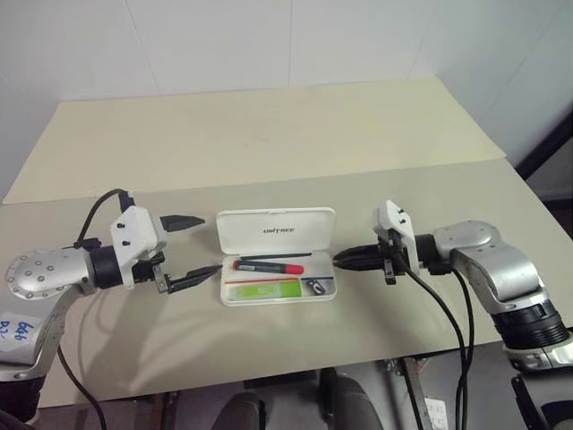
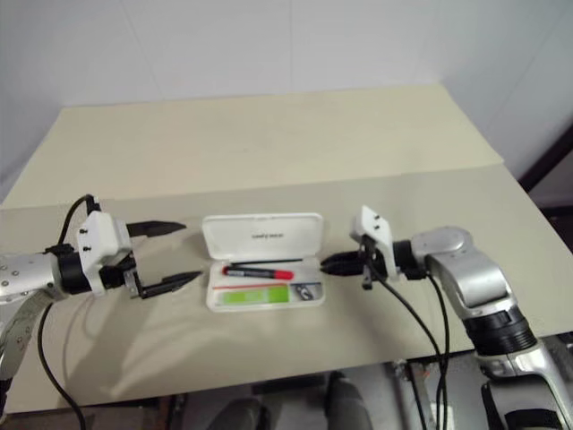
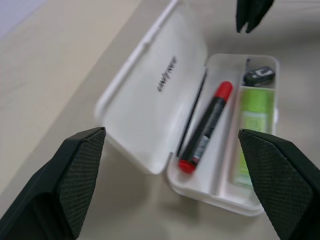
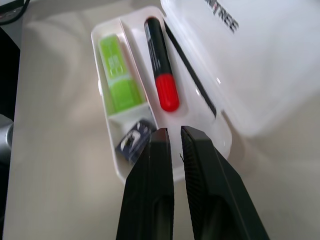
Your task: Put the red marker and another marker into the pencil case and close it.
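The white pencil case (image 1: 276, 231) lies open in the middle of the table, its lid tilted up at the back. The red marker (image 1: 269, 266) lies in its rear compartment, and the lime-green marker (image 1: 266, 289) in the front one. My left gripper (image 1: 213, 243) is open just left of the case, fingers spread and pointing at its left end, with nothing between them. My right gripper (image 1: 338, 258) is shut and empty, its tip at the right end of the case. The right wrist view has the fingers (image 4: 155, 165) together over the case's end wall, near the red cap (image 4: 167, 95).
A small grey-black bit (image 1: 315, 286) sits in the case's right front pocket. The beige table (image 1: 269, 134) has a seam behind the case and its front edge close below it. Black cables hang from both wrists.
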Available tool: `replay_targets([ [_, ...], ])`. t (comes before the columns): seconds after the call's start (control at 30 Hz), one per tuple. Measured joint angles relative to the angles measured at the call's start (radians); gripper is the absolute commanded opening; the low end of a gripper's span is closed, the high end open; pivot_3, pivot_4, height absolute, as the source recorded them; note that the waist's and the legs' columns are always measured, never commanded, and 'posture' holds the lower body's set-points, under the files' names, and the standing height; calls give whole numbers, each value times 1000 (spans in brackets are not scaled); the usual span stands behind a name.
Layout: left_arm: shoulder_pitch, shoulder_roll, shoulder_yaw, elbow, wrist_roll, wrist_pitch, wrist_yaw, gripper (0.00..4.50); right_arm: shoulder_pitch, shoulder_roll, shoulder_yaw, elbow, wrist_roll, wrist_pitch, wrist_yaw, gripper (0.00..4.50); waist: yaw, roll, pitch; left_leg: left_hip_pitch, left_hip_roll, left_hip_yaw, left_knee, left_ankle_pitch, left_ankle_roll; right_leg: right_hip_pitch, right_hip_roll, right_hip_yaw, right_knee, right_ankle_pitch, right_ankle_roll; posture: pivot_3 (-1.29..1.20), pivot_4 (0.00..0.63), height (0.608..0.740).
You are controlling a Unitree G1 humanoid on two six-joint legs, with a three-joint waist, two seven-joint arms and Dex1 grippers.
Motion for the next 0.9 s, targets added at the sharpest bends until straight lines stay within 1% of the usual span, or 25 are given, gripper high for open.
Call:
replay_targets([
  [0.17, -30, -4, 10, 36, 23, -22, 22, 4500, -4, 25, 9, 18, -14, -10, -2, 457, 1, 0, 0, 0, 0, 0, 0, 0, 0, 0, 0, -1, 0, 0, 0, 0, 150, 740],
  [0.27, -83, -19, 10, 63, 26, -31, 50, 3884, -4, 36, 13, 17, -18, -10, -3, 409, 2, 0, 0, 0, 0, 0, 0, 0, 0, 0, -1, -1, 0, 0, 0, 0, 150, 740],
  [0.43, -176, -43, 10, 169, 33, -33, 96, 2214, -4, 38, 13, 17, -21, -17, -2, 409, 0, 0, 0, 0, 0, 0, 0, 0, 0, 0, 0, -2, 0, 0, 0, 0, 150, 740],
  [0.57, -239, -49, -13, 239, 65, -49, 113, 752, -4, 37, 12, 18, -21, -31, 4, 409, 0, 0, 0, 0, 0, 0, 0, 0, 0, 0, 0, -2, 0, 0, 0, 0, 150, 740],
  [0.63, -257, -55, -31, 265, 78, -62, 116, 17, -4, 34, 8, 19, -16, -38, 16, 842, 0, 0, 0, 0, 0, 0, 0, 0, 0, 0, 0, -2, 0, 0, 0, 0, 150, 740],
  [0.67, -262, -58, -36, 271, 83, -63, 117, 0, -4, 31, 6, 18, -11, -42, 22, 1084, 0, 0, 0, 0, 0, 0, 0, 0, 0, 0, 0, -3, 0, 0, 0, 0, 150, 740],
  [0.77, -291, -76, -56, 304, 100, -74, 122, 0, -5, 15, -22, 17, -2, -46, 25, 2109, 3, 0, 0, 0, 0, 0, 0, 0, 0, 0, -1, -3, 0, 0, 0, 0, 150, 740],
  [0.83, -308, -85, -69, 328, 115, -84, 129, 0, -4, -1, -45, 16, 5, -55, 25, 2877, 2, 0, 0, 0, 0, 0, 0, 0, 0, 0, -1, -3, 0, 0, 0, 0, 150, 740],
  [0.87, -321, -93, -77, 349, 125, -91, 132, 0, -3, -1, -66, 15, 11, -63, 23, 3189, 2, 0, 0, 0, 0, 0, 0, 0, 0, 0, -1, -4, 0, 0, 0, 0, 150, 740],
  [0.9, -329, -99, -86, 364, 132, -99, 135, 0, -3, -1, -87, 13, 19, -71, 20, 3626, 1, 0, 0, 0, 0, 0, 0, 0, 0, 0, -1, -3, 0, 0, 0, 0, 150, 740],
])
